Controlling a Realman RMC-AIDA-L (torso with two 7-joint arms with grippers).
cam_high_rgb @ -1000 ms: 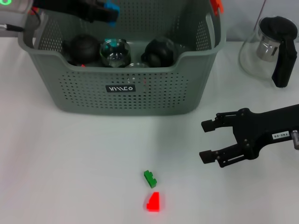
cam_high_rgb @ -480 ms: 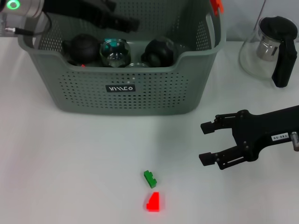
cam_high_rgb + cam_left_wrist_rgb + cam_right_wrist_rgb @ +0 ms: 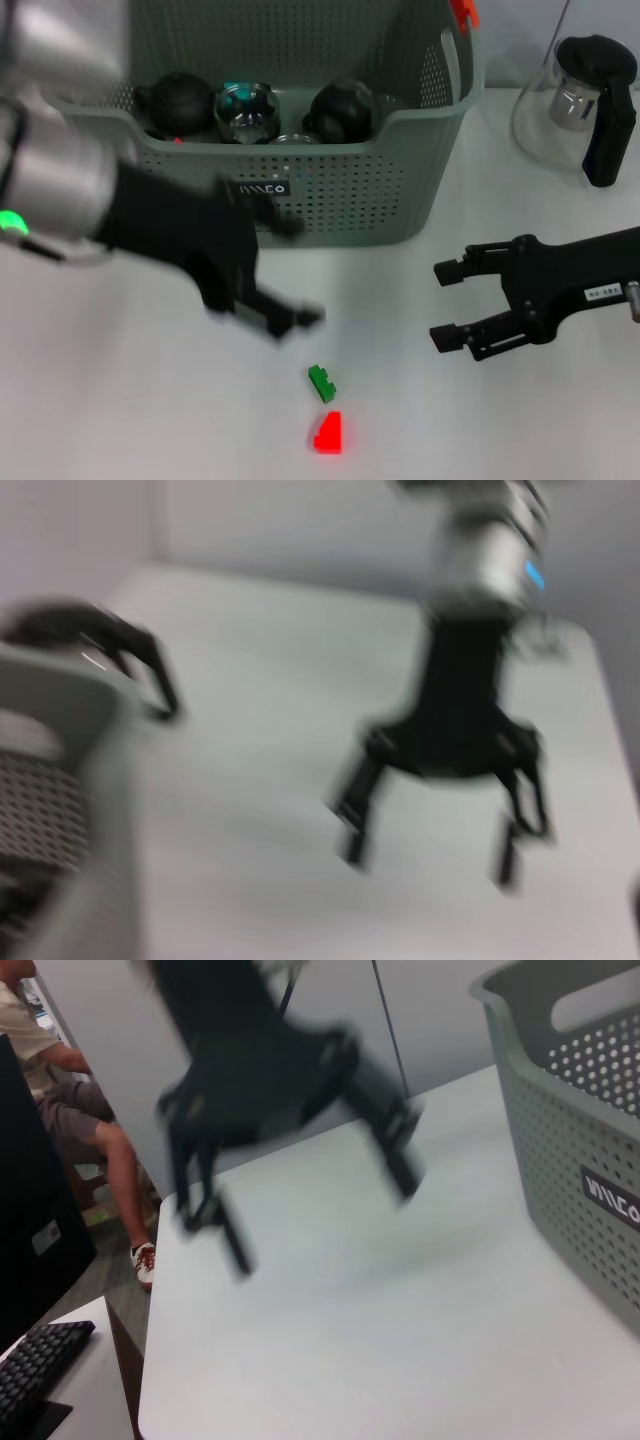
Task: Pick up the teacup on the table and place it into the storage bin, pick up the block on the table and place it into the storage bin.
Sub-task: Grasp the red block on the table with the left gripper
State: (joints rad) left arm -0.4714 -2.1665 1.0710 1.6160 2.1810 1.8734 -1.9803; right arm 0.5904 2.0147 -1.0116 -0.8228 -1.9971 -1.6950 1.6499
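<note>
The grey-green storage bin point(image 3: 340, 200) stands at the back of the white table; its wall also shows in the right wrist view point(image 3: 580, 1130). A clear glass teacup point(image 3: 243, 110) rests inside it between two black round objects. A small green block point(image 3: 321, 382) and a red block point(image 3: 328, 432) lie near the front edge. My left gripper point(image 3: 290, 272) is open and motion-blurred, high in front of the bin, up and left of the green block; the right wrist view shows it too point(image 3: 310, 1190). My right gripper point(image 3: 440, 304) hangs open at the right, holding nothing.
A glass jug point(image 3: 585, 105) with a black lid and handle stands at the back right. In the left wrist view my right gripper point(image 3: 428, 860) hovers over bare white table. A seated person point(image 3: 60, 1110) and a keyboard point(image 3: 40, 1370) are beyond the table's edge.
My left arm has swung from above the bin's back left corner to above the table in front of the bin, toward the blocks. The right arm has barely moved.
</note>
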